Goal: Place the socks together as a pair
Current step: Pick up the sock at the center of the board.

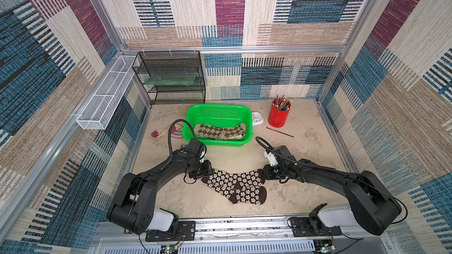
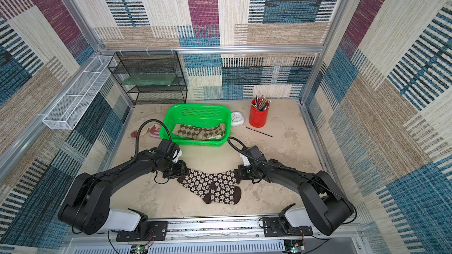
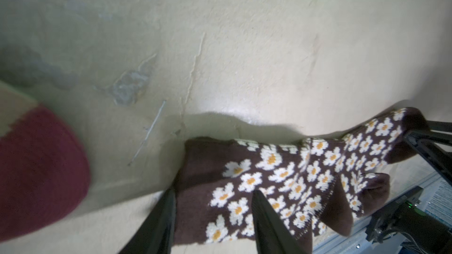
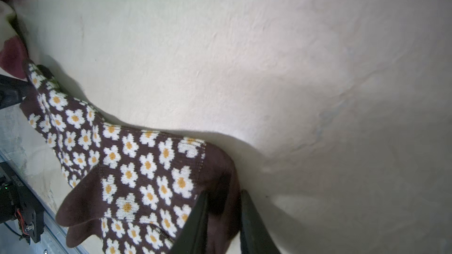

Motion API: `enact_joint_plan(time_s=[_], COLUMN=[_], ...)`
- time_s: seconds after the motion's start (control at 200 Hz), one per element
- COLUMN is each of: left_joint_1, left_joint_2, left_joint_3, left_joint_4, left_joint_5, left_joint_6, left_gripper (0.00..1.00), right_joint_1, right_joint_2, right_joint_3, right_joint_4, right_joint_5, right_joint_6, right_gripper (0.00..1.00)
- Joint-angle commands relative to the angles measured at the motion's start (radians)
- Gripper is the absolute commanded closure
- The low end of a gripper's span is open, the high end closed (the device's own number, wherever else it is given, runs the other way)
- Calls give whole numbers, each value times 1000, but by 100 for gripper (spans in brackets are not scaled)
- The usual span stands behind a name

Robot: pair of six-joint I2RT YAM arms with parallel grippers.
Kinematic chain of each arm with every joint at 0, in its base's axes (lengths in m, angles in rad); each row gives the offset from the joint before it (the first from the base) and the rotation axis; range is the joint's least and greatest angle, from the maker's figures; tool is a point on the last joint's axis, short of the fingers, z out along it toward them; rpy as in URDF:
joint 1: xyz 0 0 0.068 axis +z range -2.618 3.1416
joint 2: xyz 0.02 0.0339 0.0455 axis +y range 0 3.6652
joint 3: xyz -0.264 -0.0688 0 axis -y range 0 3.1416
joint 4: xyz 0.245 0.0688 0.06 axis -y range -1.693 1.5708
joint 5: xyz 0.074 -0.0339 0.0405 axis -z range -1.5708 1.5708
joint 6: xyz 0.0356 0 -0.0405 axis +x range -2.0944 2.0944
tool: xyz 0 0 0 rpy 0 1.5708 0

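The right gripper is pinching the toe of a daisy sock, jaws nearly closed. The left gripper is straddling the left daisy sock at its cuff, half closed, hold unclear. Both socks are lying crossed near the table front, the jaws hidden from above.

2 socks lie crossed before the basket.

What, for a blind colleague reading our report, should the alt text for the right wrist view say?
The right gripper pinches a dark brown toe of the daisy socks, which stretch across a pale table toward the left gripper at their far end.
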Motion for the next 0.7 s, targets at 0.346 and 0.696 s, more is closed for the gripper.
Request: enact_joint_plan(time_s=[0.346,0.696], left_joint_1=[16,25], left_joint_2=[47,89], left_joint_3=[36,42], left_joint_4=[-42,-95], left_joint_5=[-41,-68], left_joint_6=[92,75], left_gripper=[61,62], right_joint_1=[83,119], right_joint_2=[-209,-432], right_joint_3=[121,112], right_joint_4=[-287,-436], right_joint_5=[93,14], right_joint_6=[216,515], right_gripper=[100,99])
